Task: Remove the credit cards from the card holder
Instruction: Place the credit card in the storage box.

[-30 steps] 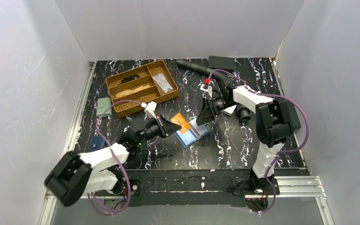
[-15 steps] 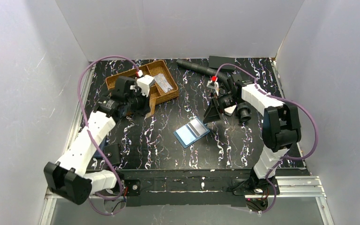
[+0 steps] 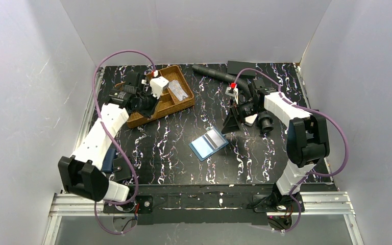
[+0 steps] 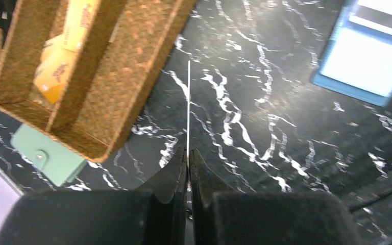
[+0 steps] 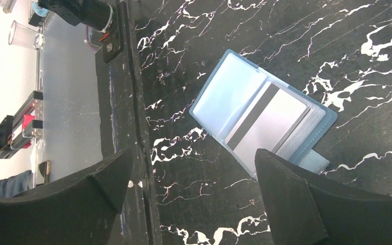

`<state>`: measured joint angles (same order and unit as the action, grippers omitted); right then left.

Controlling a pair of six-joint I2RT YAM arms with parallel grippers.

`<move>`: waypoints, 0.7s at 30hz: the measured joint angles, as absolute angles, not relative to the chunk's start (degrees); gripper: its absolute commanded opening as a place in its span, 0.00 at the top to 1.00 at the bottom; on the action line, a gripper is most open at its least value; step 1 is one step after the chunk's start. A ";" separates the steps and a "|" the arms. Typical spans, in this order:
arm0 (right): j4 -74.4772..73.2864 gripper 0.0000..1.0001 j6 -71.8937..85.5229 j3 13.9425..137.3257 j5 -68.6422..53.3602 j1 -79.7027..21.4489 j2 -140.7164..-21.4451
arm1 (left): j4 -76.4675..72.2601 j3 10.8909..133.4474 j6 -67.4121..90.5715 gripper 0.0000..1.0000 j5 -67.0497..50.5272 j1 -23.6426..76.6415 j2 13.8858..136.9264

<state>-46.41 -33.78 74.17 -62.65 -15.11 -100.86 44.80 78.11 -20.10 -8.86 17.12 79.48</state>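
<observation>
Cards like these are light, stiff and slick, and lying flat they offer almost nothing to pinch, so we judge an exposed edge to be the only real way in. Our left gripper (image 4: pixel 188 158) is closed tight on the held card (image 4: pixel 188 102). That card shows only edge-on, as a thin white line standing straight out between the fingers, so we cannot tell its face. It hangs over the tabletop (image 3: pixel 173 153) just beside a corner of the woven tray (image 4: pixel 132 76), with the pale green pouch (image 4: pixel 51 158) showing past that corner.

The card holder (image 5: pixel 219 102) lies open and flat near the middle of the tabletop, well apart from the left gripper. In the half that carries the side tab sits the grey card (image 5: pixel 273 125), pale with a dark magnetic stripe, tucked into the top of the stacked slots with the stripe side toward the fold uncovered. Our right gripper (image 5: pixel 193 153) hovers above the holder, fingers spread wide, nothing between them.

We expect the holder to be soft and light enough to slide or lift with the card when the slot grips it. We would take the grey card by its bare edge near the fold, pinch deep because the plastic is slippery, and draw it along the slot rather than upward
</observation>
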 measured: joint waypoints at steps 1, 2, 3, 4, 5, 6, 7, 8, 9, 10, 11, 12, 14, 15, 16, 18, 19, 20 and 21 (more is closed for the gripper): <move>-46.44 0.02 -33.82 74.17 -62.39 -15.11 -100.86 | 44.34 78.48 -20.88 1.00 -8.23 16.45 80.55; -46.44 0.02 -33.85 74.19 -62.26 -15.11 -100.86 | 43.75 78.72 -21.65 1.00 -7.57 16.01 81.45; -46.46 0.02 -33.93 74.17 -62.00 -15.11 -100.86 | 42.76 78.85 -22.70 1.00 -6.55 15.59 82.56; -46.48 0.02 -34.11 74.17 -61.71 -15.11 -100.86 | 41.74 78.87 -23.88 1.00 -5.48 15.20 83.59; -46.48 0.02 -34.22 74.17 -61.52 -15.11 -100.86 | 40.69 78.87 -25.17 1.00 -4.51 14.83 84.64; -46.48 0.02 -34.39 74.17 -61.32 -15.07 -100.86 | 39.68 79.00 -26.48 1.00 -3.77 14.48 85.69; -46.48 0.02 -34.54 74.17 -61.17 -15.00 -100.86 | 38.92 79.50 -27.79 1.00 -3.22 14.09 86.87; -46.50 0.02 -34.59 74.17 -61.10 -14.94 -100.86 | 38.52 80.25 -28.84 1.00 -2.83 13.78 87.99; -46.50 0.02 -34.74 74.17 -60.99 -14.74 -100.88 | 38.15 82.21 -30.28 1.00 -2.46 13.32 89.95; -46.50 0.02 -34.79 74.17 -60.99 -14.52 -100.88 | 37.74 83.85 -31.18 1.00 -2.28 12.99 91.59; -46.52 0.02 -34.85 74.17 -60.99 -14.24 -100.90 | 37.45 86.74 -32.23 1.00 -2.13 12.47 94.21; -46.52 0.02 -34.89 74.17 -60.99 -14.02 -100.95 | 37.28 89.36 -32.88 1.00 -1.96 11.97 96.60; -46.52 0.02 -34.98 74.15 -60.99 -13.54 -101.14 | 36.62 93.08 -33.76 1.00 -1.72 10.98 100.38; -46.52 0.02 -35.03 74.15 -60.99 -13.45 -101.38 | 36.32 94.26 -34.09 1.00 -1.65 10.46 102.00; -46.54 0.02 -35.18 74.15 -60.99 -13.32 -101.65 | 36.32 94.91 -34.26 1.00 -1.67 10.07 103.07; -46.76 0.02 -35.73 74.15 -60.99 -13.17 -102.24 | 36.47 95.46 -34.33 1.00 -2.17 9.23 104.71; -46.98 0.02 -36.03 74.15 -60.99 -13.15 -102.52 | 36.56 95.53 -34.11 1.00 -2.59 8.75 105.23; -47.27 0.02 -36.36 74.15 -60.99 -13.15 -102.83 | 36.71 95.72 -33.85 1.00 -3.11 8.40 105.51; -47.68 0.02 -36.67 74.15 -60.99 -13.15 -103.11 | 36.73 95.96 -33.45 1.00 -3.97 7.88 105.75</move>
<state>-47.68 -36.67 74.15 -60.99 -13.15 -103.11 36.73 95.96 -33.45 -3.97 7.88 105.75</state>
